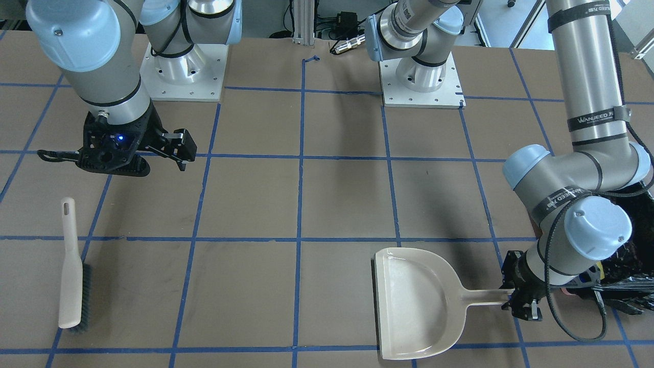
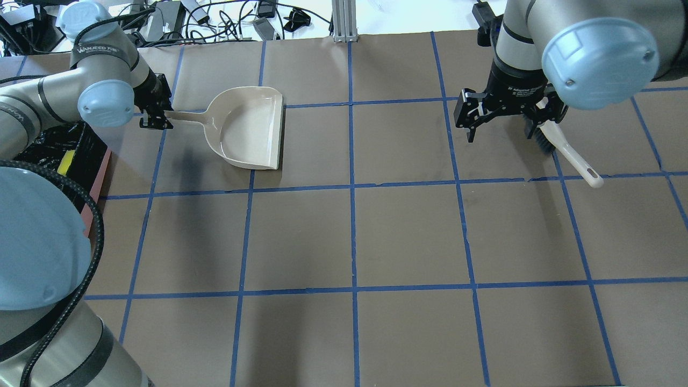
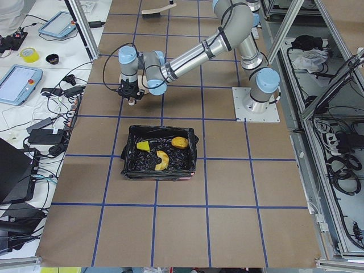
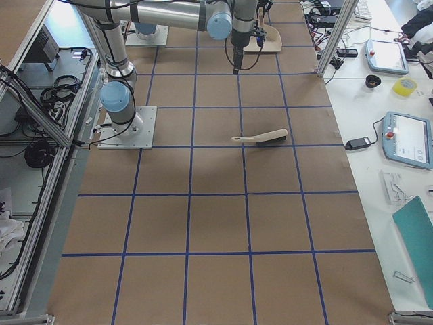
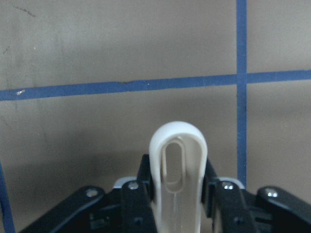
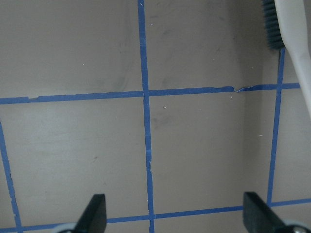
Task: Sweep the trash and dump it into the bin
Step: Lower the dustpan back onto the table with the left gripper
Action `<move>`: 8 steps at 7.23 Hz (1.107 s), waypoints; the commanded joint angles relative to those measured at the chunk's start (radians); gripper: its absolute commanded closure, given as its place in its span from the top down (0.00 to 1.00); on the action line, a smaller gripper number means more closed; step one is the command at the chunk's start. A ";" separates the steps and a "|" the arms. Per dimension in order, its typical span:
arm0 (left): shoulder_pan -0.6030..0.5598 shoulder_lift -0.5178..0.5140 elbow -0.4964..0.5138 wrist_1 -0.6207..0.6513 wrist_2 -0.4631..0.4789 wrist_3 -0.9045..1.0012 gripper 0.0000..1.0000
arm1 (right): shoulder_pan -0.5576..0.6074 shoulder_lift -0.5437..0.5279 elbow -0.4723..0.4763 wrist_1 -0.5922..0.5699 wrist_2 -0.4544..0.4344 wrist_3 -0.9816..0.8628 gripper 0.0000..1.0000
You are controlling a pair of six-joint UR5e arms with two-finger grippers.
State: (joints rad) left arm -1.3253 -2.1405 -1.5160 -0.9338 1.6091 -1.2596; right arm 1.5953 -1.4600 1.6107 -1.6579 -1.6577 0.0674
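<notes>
Pinching the dustpan handle [image 2: 185, 114], our left claw [image 2: 156, 117] may drag it askew if we retreat before releasing; right claw [image 6: 177, 216] gapes empty.

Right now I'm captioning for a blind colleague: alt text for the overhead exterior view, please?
The left gripper grips the handle of an empty beige plastic dustpan on the brown gridded table. The right gripper hangs open beside a beige hand brush; a pink bin lined with black plastic sits at left.
</notes>
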 commanded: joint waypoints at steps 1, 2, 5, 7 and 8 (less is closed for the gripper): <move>0.000 -0.007 -0.001 0.001 0.000 -0.009 0.00 | 0.000 0.000 0.000 -0.016 0.004 0.005 1.00; 0.000 -0.006 -0.001 0.000 -0.006 -0.018 0.00 | 0.000 0.001 0.000 -0.016 0.003 0.003 1.00; 0.000 0.014 -0.035 0.006 0.002 -0.020 0.00 | 0.000 0.001 0.001 -0.016 -0.001 0.002 1.00; -0.012 0.027 -0.042 0.003 0.000 -0.003 0.00 | 0.000 0.000 0.001 -0.016 0.002 0.002 1.00; -0.012 0.027 -0.043 0.001 0.000 -0.003 0.00 | 0.000 0.000 0.001 -0.014 0.003 0.003 1.00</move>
State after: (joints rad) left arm -1.3354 -2.1148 -1.5562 -0.9313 1.6093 -1.2648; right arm 1.5953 -1.4598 1.6122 -1.6736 -1.6565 0.0691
